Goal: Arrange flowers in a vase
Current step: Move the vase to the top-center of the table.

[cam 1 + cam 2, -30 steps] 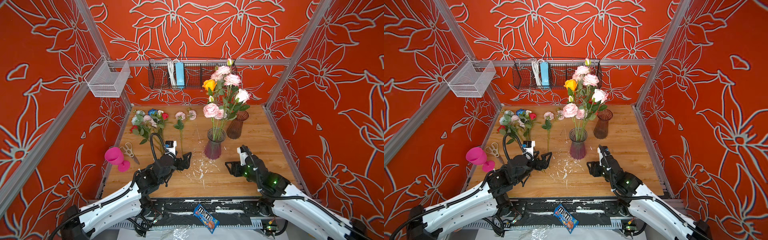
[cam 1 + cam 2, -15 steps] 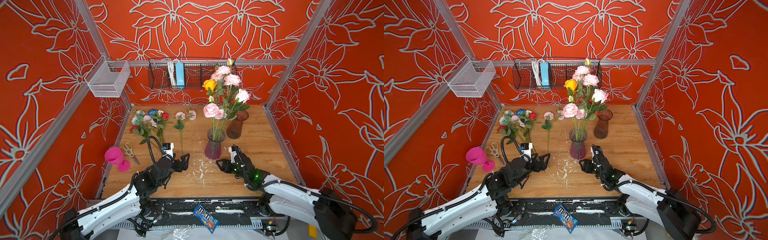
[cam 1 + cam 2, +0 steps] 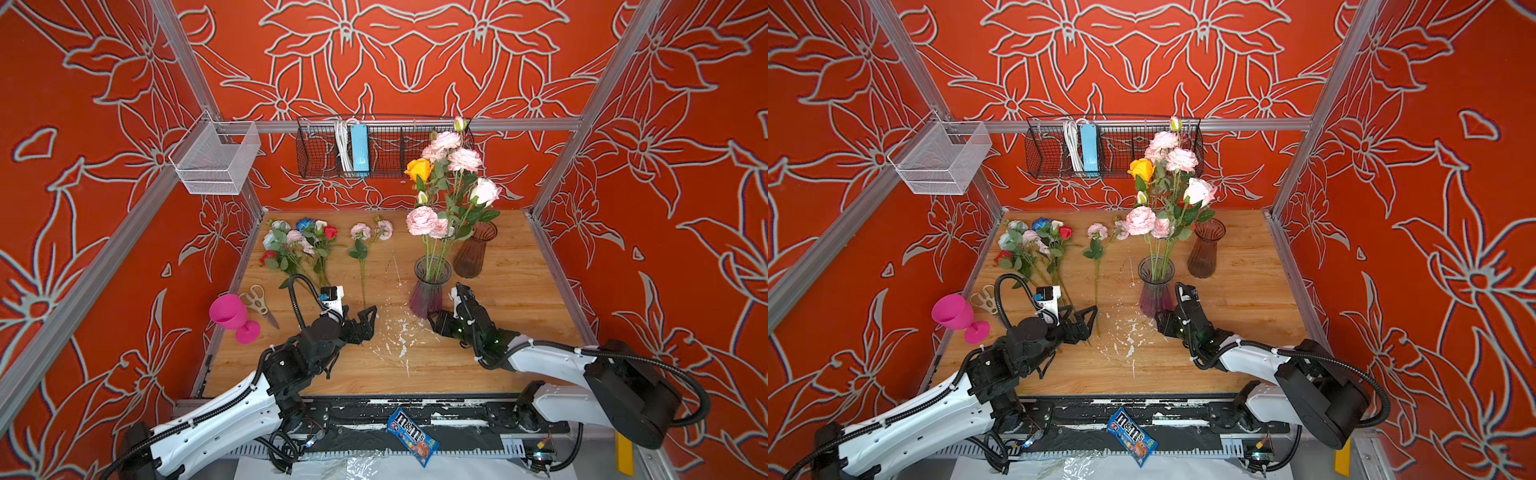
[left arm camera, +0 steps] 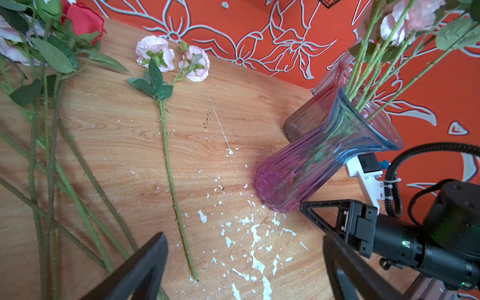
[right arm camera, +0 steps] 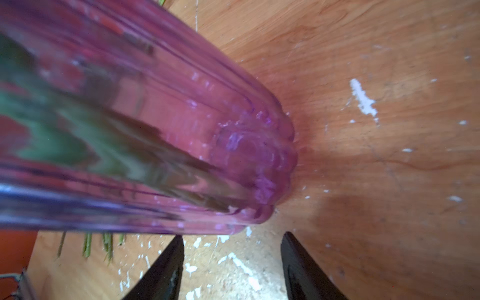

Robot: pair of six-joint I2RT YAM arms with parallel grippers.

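Wooden table, red floral walls. Loose flowers lie bunched at its far-left corner, with one pink stem apart, nearer the middle. The left gripper, jaws wide, brackets that stem's cut end; closing too high would miss the thin stalk. The purple vase holds tall blooms mid-table. The right gripper, jaws apart and empty, sits at its foot, where a nudge could topple the top-heavy glass.

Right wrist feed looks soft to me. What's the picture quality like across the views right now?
Right wrist: the purple vase sits too close, blurred and smeared, shadowing the table beside it. Left wrist: sharp, but the wide lens leans the vase over. Both top views: crisp, evenly lit, no glare; the vase stands upright there.
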